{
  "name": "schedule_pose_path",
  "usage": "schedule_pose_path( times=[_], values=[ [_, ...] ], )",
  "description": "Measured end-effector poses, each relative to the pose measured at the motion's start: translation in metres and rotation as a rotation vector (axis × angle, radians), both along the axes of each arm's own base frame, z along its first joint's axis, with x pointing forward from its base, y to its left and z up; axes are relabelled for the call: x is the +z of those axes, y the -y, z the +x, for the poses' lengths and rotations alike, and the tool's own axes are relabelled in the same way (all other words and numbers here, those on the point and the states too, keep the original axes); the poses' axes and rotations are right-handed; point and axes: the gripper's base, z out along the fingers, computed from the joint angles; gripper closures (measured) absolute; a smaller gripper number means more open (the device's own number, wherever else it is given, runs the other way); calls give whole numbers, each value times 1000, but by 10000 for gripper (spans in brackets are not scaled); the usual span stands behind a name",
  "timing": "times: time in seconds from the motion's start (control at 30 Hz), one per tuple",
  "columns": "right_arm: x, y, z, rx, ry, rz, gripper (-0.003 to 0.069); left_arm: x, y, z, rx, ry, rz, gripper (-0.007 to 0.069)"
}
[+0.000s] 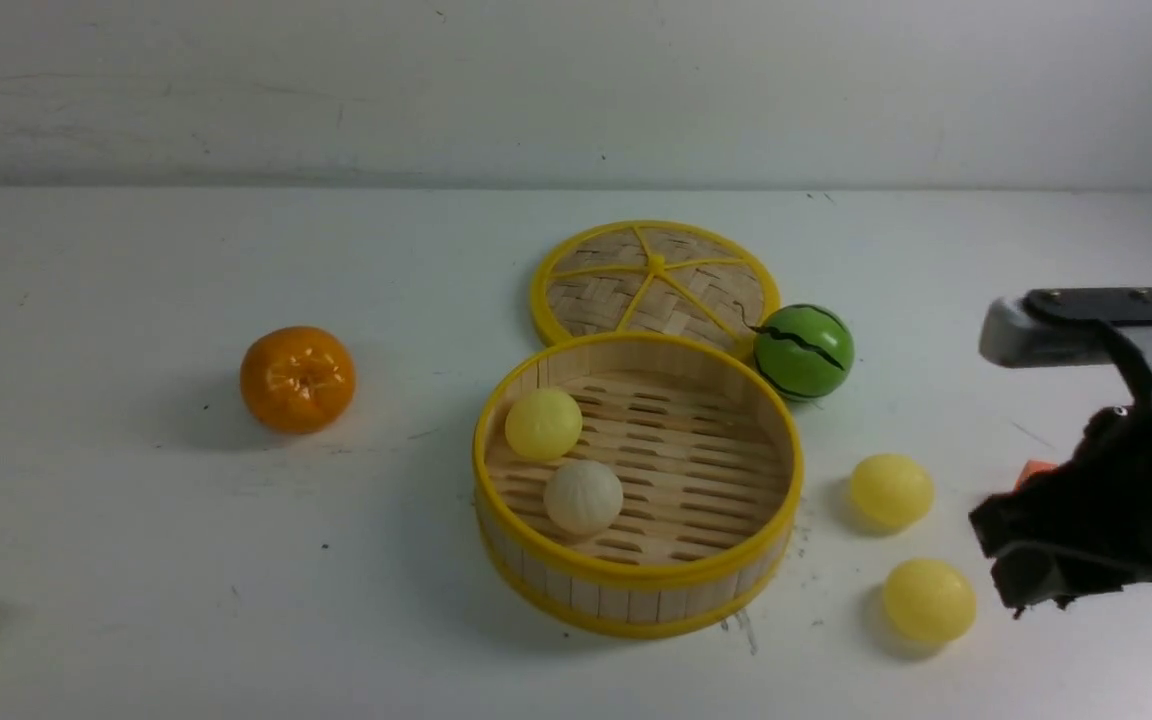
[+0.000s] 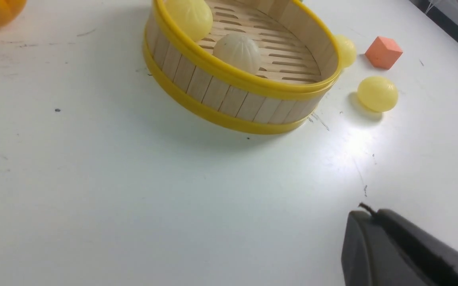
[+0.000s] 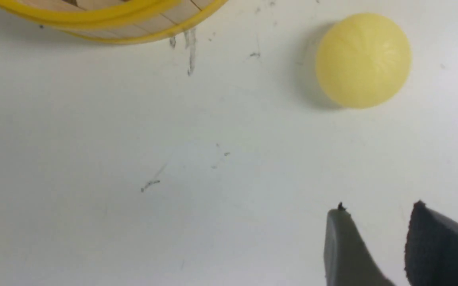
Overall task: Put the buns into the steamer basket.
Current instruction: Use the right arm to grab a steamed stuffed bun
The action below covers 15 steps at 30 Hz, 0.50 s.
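Two buns lie loose on the counter (image 1: 136, 560), right of the steamer basket (image 1: 636, 578): the nearer yellow bun (image 1: 929, 600), just beside the right pincer (image 3: 378, 210), whose wrist view shows its tips parted and empty, and the farther yellow bun (image 1: 891, 490). Only the left wrist view shows the left pincer (image 2: 372, 217), clenched on nothing, and the whole orange cube (image 2: 383, 52). Inside the basket sit an off-white bun (image 1: 583, 496) and a third yellow bun (image 1: 543, 424). Wide bare counter lies to the left; only the front view shows the lid (image 1: 656, 280) and green ball (image 1: 803, 352) close behind the far rim
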Motion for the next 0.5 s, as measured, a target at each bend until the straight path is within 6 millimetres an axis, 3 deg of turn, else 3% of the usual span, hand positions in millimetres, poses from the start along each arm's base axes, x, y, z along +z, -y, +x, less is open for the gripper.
schedule_pose_path(
  times=[0.27, 0.5],
  values=[
    [-24, -7, 30, -5, 13, -33, 408, 0, 0, 0, 0, 1, 0, 637],
    [-60, -6, 62, -64, -89, -24, 398, 0, 0, 0, 0, 1, 0, 637]
  ],
)
